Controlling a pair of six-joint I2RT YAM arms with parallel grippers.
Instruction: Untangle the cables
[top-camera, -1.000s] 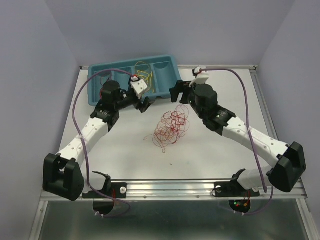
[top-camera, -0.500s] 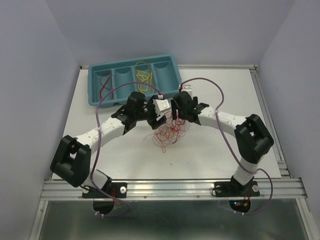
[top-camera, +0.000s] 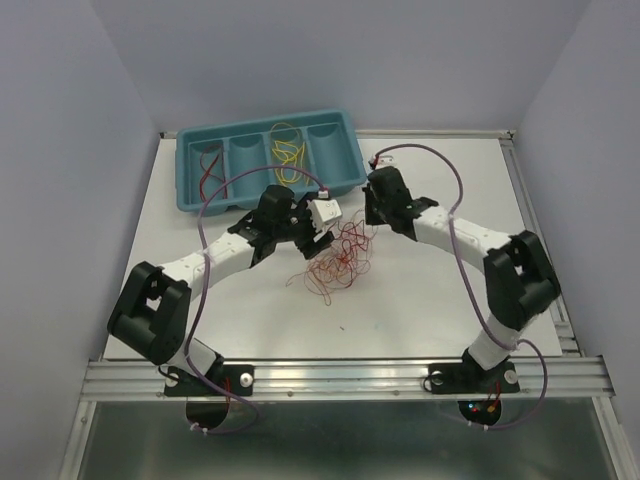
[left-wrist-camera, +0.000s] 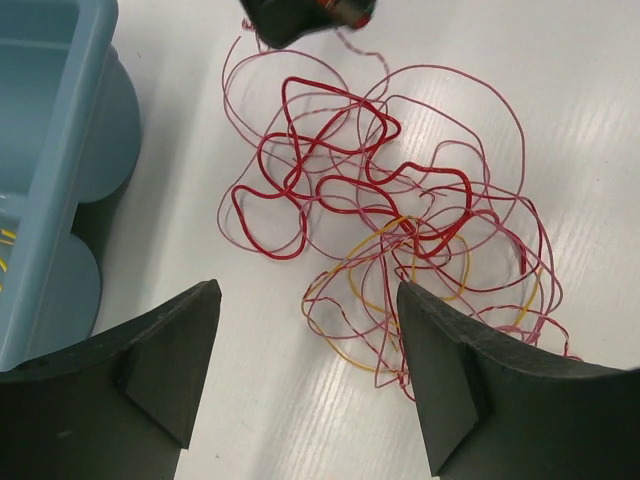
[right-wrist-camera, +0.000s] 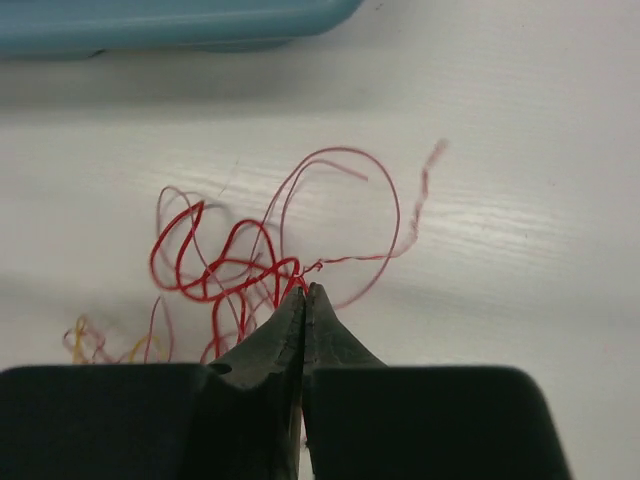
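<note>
So the pile of cables (top-camera: 340, 258) sits roughly mid-table (top-camera: 420, 310), a bit toward the back, near the front wall of the teal tray (top-camera: 328, 150) but not touching it. There's lots of bare white surface toward the near rail (top-camera: 350, 372) and out to the right edge; the left side is tighter because the tray corner (left-wrist-camera: 40, 150) is close by.

The left gripper (left-wrist-camera: 310, 370) hangs over the pile with its fingers (left-wrist-camera: 165, 360) spread wide, nothing between them. The right gripper (right-wrist-camera: 304, 300) is pinched tight on a thin red strand at the far edge of the pile.

The tangle (left-wrist-camera: 380, 210) is mostly loopy red wire, a few bolder red loops on top of paler ones, with yellow-orange loops tucked underneath. One loose end curls out toward the near left.
</note>
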